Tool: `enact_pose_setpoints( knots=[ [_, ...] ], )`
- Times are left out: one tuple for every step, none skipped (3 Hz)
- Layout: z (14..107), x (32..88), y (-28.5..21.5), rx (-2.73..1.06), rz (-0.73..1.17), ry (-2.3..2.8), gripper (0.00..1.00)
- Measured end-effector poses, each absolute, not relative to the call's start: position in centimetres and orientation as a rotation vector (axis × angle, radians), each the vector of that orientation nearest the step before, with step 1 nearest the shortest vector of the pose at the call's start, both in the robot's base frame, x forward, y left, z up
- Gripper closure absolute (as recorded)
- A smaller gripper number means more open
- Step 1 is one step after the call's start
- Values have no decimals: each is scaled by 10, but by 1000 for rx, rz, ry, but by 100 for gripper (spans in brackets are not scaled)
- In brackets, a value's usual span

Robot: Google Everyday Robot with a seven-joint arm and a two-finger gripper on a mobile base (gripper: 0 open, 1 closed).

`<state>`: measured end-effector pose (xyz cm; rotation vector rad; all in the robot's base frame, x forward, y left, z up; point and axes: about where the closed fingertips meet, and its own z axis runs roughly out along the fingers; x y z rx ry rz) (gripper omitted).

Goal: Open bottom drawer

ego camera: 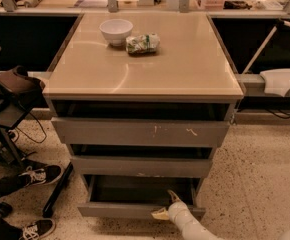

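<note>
no legible text, hand [164, 205] at bottom drawer [115, 210]

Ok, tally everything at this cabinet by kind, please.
Grey handleless drawers: 3 (top drawer, middle drawer, bottom drawer)
White round bowl: 1
Crumpled green-and-white packet: 1
White arm's pincer, at the bottom drawer's front edge: 1
Total: 6

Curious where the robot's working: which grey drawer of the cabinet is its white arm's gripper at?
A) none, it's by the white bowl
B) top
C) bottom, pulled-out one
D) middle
C: the gripper sits at the front edge of the flat grey bottom drawer, near its right end, and that drawer is pulled out farthest.
</note>
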<state>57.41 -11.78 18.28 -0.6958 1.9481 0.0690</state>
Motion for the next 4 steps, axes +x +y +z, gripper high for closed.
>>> enact_pose_setpoints(
  knots=[
    [183, 573, -118, -694, 68, 1949, 100],
    [183, 563, -120, -677, 64, 1953, 100],
    [184, 563, -120, -677, 64, 1953, 100],
    [183, 555, -120, -661, 60, 1958, 100]
  ],
)
